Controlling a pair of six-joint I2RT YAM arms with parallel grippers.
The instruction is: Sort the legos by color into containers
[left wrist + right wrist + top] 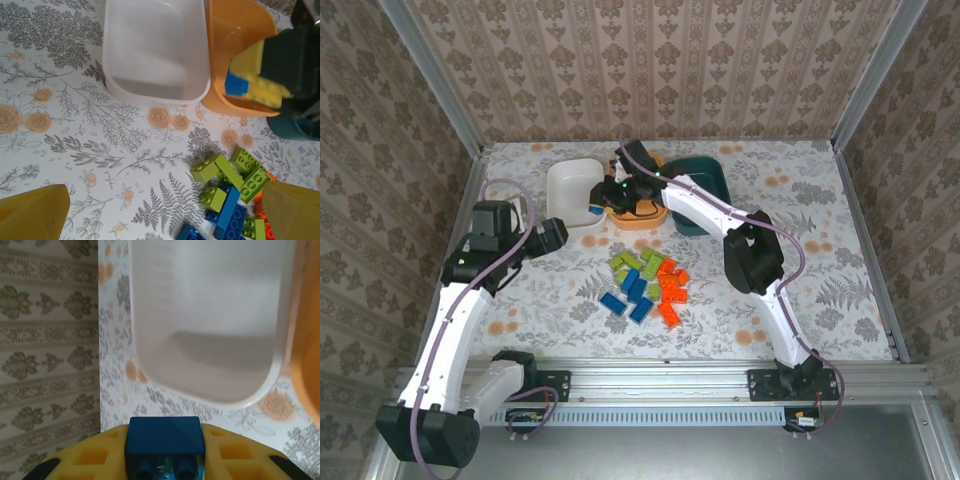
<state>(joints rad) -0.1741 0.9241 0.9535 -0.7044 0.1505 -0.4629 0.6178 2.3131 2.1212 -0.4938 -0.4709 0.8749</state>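
Blue lego (164, 439) pinched in right claw (165, 462) by white bowl (215, 399); left claw (165, 216) spread.

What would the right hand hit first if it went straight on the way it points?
Probably the white bowl: the right hand, shut on a blue brick, aims at its wall and inside, though depth is unclear.

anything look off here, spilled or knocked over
Nothing stands out. The white bowl, orange bowl and teal bowl sit upright side by side, the loose bricks lie in one pile on the table, and the right gripper is shut on a blue brick.
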